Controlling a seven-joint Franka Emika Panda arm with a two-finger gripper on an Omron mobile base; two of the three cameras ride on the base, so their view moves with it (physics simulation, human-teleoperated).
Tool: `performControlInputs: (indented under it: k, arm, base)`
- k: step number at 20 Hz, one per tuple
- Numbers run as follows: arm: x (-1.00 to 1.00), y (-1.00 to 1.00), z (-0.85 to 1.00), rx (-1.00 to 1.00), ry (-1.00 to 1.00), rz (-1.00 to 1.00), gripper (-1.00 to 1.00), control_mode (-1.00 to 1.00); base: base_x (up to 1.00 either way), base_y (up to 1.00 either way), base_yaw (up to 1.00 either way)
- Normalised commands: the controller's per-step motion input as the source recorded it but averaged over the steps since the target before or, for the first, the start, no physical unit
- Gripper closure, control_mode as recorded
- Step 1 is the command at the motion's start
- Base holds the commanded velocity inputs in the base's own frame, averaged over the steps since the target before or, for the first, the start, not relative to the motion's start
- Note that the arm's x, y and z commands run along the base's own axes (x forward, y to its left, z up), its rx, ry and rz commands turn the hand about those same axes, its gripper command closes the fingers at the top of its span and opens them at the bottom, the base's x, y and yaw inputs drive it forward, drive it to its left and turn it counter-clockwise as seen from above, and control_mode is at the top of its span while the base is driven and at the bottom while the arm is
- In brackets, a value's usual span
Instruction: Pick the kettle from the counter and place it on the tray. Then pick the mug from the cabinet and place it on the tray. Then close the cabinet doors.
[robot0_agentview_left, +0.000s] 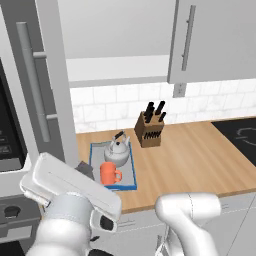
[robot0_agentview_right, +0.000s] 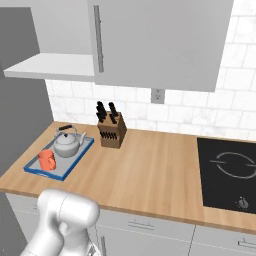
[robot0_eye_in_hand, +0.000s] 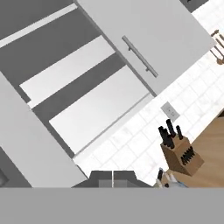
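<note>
— Where are the kettle and the mug?

— Both on the tray (robot0_agentview_left: 129, 187), at the left end of the counter (robot0_agentview_left: 190, 160). The kettle (robot0_agentview_left: 117, 152) stands upright at the far part of the tray, black handle arched over it. The mug (robot0_agentview_left: 108, 173) sits just in front of it, nearer me, upright, its handle pointing toward the open counter on the right.

— What's beside the tray?

— A knife block (robot0_agentview_left: 150, 131) stands to the right of it, near the tiled wall. Well to the right, a black stovetop (robot0_agentview_right: 227, 172) is set into the counter.

— And the cabinet?

— Open on one side. The left door (robot0_agentview_left: 37, 80) is swung out toward me, edge-on beside my hand. The right door (robot0_agentview_left: 215, 40) lies flat against the cabinet front. Between them the pale shelf (robot0_agentview_left: 117, 67) is bare.

— Your fingers?

— My gripper (robot0_eye_in_hand: 113, 179) has its tips pressed together, with nothing between them. It is up near the left door, looking at the shelves.
</note>
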Motion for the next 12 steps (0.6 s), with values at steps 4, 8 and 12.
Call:
performControlInputs:
  k: [4, 8, 12]
  arm:
    - [0.27, 0.94, -0.03, -0.02, 0.00, -0.12, 1.00, -1.00]
    - [0.51, 1.00, -0.07, -0.05, 0.00, -0.11, 1.00, -1.00]
    - [0.12, 0.81, -0.02, -0.08, 0.00, -0.13, 1.00, -1.00]
  base:
    - [0.00, 0.00, 0.00]
    - [0.00, 0.00, 0.00]
    - [0.00, 0.00, 0.00]
